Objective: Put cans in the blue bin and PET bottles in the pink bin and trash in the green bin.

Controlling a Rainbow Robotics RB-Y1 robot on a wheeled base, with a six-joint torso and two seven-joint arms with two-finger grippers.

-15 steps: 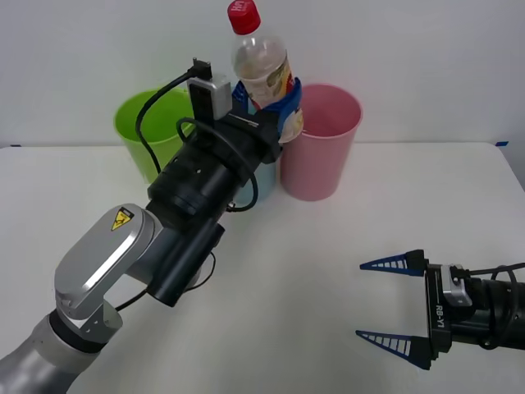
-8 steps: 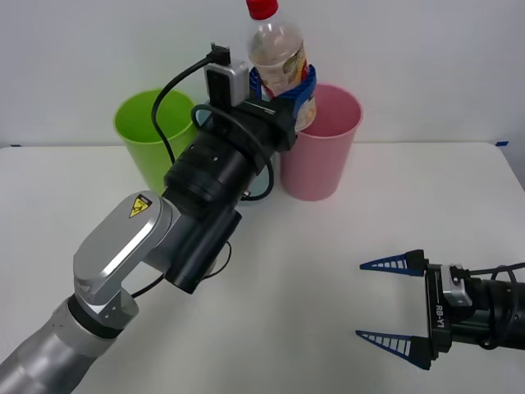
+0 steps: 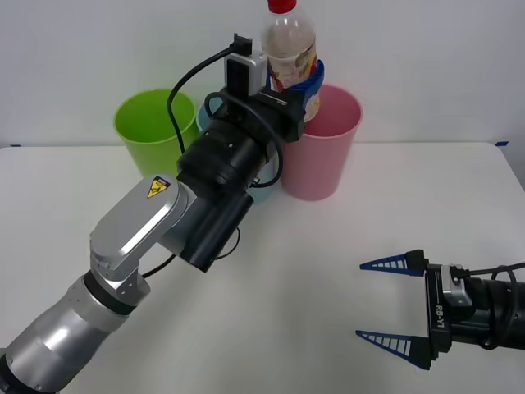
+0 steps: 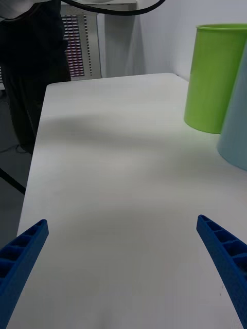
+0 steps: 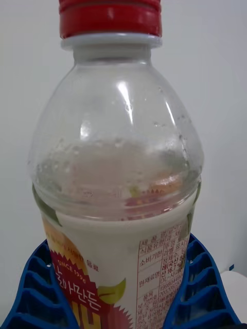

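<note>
Above the tall pink plastic bin (image 3: 321,139), my left pincer (image 3: 297,82), gripping the clear red-capped PET bottle (image 3: 290,45), has risen and shifted over; release next. Right pincer (image 3: 392,305) idles wide.

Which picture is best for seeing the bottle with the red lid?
The left wrist view: the PET bottle is up close there, with its red cap and label, clamped in the left tool. The front view has it farther off, held upright above the pink bin.

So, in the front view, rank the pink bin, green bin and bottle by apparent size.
1. Pink bin and green bin: look alike; green is partly hidden by the left arm.
2. Bottle, held in the left gripper: smallest.
</note>
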